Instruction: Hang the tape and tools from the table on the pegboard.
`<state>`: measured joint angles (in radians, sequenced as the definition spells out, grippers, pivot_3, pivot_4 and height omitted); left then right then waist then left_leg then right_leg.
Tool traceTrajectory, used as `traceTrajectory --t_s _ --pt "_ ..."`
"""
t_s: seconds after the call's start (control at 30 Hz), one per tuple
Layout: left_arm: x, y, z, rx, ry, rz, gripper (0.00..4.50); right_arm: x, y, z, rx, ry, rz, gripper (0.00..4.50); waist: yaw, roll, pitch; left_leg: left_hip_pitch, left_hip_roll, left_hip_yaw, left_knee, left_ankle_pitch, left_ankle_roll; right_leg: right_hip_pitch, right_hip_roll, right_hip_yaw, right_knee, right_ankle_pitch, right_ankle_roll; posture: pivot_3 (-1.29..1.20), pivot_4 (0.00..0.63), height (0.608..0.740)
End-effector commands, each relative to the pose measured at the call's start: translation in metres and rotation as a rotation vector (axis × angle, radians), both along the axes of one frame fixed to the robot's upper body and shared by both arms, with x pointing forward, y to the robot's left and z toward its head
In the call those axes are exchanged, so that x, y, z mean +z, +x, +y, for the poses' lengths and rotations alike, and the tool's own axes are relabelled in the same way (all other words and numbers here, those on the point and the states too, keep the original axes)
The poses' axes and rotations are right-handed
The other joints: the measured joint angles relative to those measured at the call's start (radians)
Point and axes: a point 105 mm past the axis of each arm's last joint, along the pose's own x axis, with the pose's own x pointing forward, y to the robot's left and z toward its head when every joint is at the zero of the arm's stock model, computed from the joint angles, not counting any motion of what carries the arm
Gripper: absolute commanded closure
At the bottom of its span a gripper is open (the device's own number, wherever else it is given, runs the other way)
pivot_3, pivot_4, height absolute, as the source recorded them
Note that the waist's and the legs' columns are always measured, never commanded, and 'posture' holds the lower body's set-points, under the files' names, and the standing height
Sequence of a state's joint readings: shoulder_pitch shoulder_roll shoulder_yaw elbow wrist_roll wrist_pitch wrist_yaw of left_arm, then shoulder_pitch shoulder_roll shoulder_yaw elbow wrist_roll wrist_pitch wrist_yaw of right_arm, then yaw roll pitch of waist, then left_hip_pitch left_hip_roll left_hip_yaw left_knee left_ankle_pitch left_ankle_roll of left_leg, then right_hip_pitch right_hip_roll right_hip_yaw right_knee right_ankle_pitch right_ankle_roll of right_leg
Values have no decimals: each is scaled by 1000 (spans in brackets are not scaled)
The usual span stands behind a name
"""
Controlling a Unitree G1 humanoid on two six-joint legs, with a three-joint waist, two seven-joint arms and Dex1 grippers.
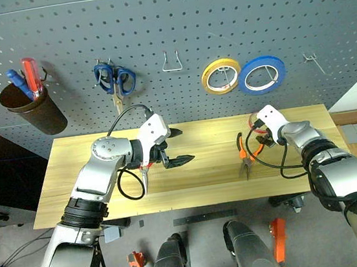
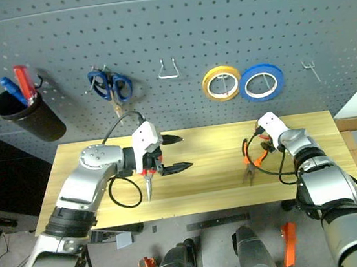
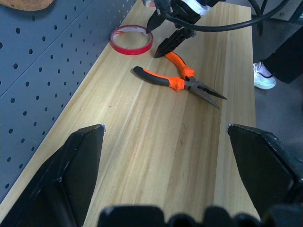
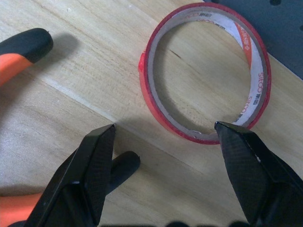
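Two pincers over the tabletop (image 1: 192, 190), neither carrying anything.

Right pincer (image 4: 165, 142): jaws spread wide, empty. The red tape (image 4: 206, 71) lies flat on the wood straight ahead of it, close up, at the back edge of the tabletop just below the pegboard (image 1: 171, 23). One black fingertip (image 4: 229, 135) sits at the near rim of the ring, seemingly touching or just short of it; the other fingertip stands outside the ring, on bare wood. So the jaws straddle the near wall of the ring only loosely. Judgement: the coming move turns on getting one finger inside the hole and one outside, then pinching the thin wall.

Needle-nose pliers (image 1: 245, 154) lie just beside the right pincer, towards the robot's left of it, nose pointing toward the near edge of the tabletop, handles toward the pegboard and splayed. Their long axis runs roughly front to back.

Left pincer (image 1: 175, 148): wide open, empty, held above the tabletop near its middle, well apart from tape and pliers. The red-handled pliers (image 2: 148, 176) lie on the wood just under the left wrist, nose pointing toward the near edge.

Right arm is plainly the nearer to the tape. On the pegboard a bare wire hook (image 1: 170, 63) hangs between the blue scissors (image 1: 115, 81) and the yellow roll (image 1: 220, 76); a likely target, though I cannot tell.
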<state>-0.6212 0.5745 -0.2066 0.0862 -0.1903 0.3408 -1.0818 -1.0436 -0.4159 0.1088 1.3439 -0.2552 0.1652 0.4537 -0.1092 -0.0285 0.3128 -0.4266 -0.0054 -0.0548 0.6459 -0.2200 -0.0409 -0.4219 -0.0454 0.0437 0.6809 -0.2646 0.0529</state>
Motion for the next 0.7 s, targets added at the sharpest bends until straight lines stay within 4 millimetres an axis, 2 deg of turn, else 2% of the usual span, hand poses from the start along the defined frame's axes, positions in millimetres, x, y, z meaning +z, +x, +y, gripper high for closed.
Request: traceTrajectory --t_s 0.03,0.17,0.27,0.53,0.7 --pt "16 -3 -1 -19 -9 -57 41 9 2 -8 -25 -2 -6 1098 2 0 0 0 0 0 0 0 0 0 0 0 0 0 0 -31 280 740" --pt "15 -4 -1 -17 -6 -56 41 3 -2 -11 -22 -14 28 1098 8 0 0 0 0 0 0 0 0 0 0 0 0 0 0 -30 280 740" --pt "15 -3 -1 -18 -3 -56 41 -2 -5 -14 -34 -3 46 1688 13 0 0 0 0 0 0 0 0 0 0 0 0 0 0 -35 283 740" --pt "15 -2 -2 -23 -3 -57 41 -12 -12 -20 -25 -34 79 4408 23 0 0 0 0 0 0 0 0 0 0 0 0 0 0 -40 281 740" --pt "15 -2 -2 -24 -5 -58 41 -13 -15 -29 -13 -82 87 4464 23 0 0 0 0 0 1 0 0 0 0 0 0 0 0 -50 283 740"
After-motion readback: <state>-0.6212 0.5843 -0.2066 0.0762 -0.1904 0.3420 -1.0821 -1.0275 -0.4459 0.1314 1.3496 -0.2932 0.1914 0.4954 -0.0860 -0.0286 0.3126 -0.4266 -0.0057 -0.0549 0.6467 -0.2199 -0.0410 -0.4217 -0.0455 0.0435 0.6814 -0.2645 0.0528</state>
